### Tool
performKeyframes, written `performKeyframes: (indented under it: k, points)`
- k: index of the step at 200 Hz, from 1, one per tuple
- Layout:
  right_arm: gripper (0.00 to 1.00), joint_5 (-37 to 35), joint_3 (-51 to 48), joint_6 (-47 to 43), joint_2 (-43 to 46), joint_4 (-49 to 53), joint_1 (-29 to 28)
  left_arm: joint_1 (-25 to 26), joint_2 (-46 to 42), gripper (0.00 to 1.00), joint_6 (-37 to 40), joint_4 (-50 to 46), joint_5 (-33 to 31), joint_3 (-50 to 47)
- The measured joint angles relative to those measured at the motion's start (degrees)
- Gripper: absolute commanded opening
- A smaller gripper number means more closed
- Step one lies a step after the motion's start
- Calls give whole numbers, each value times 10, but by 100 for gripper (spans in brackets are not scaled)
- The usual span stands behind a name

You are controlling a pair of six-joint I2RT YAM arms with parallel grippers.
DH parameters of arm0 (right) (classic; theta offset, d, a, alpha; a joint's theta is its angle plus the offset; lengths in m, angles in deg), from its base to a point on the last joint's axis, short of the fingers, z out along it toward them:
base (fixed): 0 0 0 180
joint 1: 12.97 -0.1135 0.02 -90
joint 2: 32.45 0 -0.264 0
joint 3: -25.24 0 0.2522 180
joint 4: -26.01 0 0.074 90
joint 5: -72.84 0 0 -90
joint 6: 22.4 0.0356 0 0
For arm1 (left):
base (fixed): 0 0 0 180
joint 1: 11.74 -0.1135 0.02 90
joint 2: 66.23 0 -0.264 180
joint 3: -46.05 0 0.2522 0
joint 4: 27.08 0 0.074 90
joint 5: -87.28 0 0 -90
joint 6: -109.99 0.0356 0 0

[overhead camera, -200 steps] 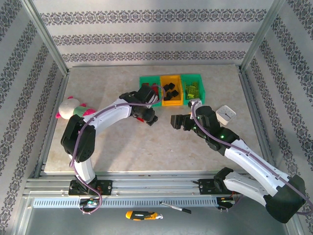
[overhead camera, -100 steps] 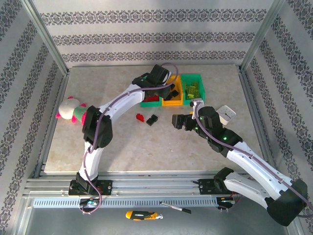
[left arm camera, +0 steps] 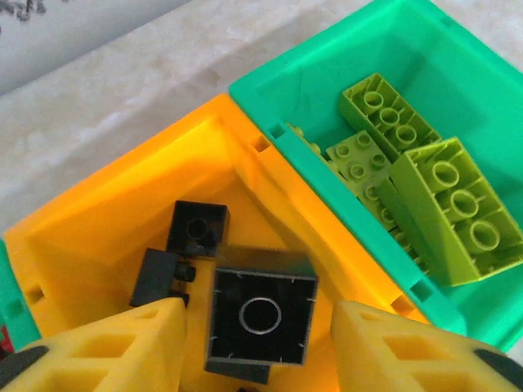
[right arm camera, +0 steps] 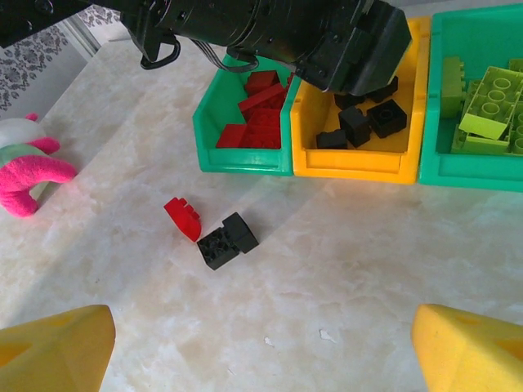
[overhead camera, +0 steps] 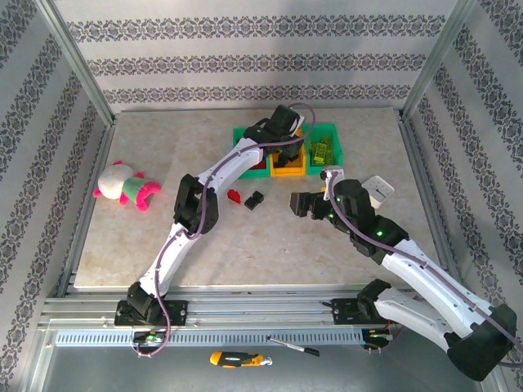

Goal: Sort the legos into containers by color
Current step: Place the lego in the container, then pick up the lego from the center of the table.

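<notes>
The left gripper [left arm camera: 257, 327] hangs above the orange-yellow bin [left arm camera: 122, 204] with its yellow fingers spread. A square black brick [left arm camera: 261, 314] sits between the fingers with a gap on each side, so neither finger touches it. Just beyond the fingertips, further black pieces [left arm camera: 184, 245] lie on the floor of the same bin. To that gripper's right, across the shared wall, the right green bin [left arm camera: 458, 73] holds a heap of lime bricks [left arm camera: 441, 204], some with studs up and one long piece tilted. The right gripper [right arm camera: 263, 339] is held high over the marble table [right arm camera: 368, 261], its jaws wide apart and nothing between them. Ahead of it and a little to its left, a loose red brick [right arm camera: 182, 218] lies on the table, touching or just beside two loose black bricks [right arm camera: 226, 241] that are pressed together. Farther ahead stands the row of bins. The left green bin [right arm camera: 245, 155], at the near-left end of the row from this gripper, is filled with red bricks [right arm camera: 257, 114]. Far off to the gripper's left lies a pink-white-green plush toy [right arm camera: 29, 167]. Near the right arm's wrist, on its right side, sits a small white square clock [overhead camera: 377, 189].
</notes>
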Motion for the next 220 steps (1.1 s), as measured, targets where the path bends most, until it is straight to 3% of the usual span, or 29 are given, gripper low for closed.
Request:
performKeyframes:
  k: [46,81,123,155,187,220]
  points:
    - [93,-6,6,0,-13,2,0,0,-16,92,2,-12,3,-9]
    - [93,-6,19,0,-58,0,-2,0,-147,98,-4,-5,5,-159]
    - [93,-3,25,0,-104,0,-12,0,-370,97,-3,75,5,-426]
    - [93,6,26,-1,-115,-10,-19,0,-482,95,5,132,7,-607]
    - [93,15,26,-3,-115,-23,-25,0,-533,93,5,150,14,-745]
    - [93,29,26,-7,-116,-32,-25,0,-540,82,-2,157,29,-791]
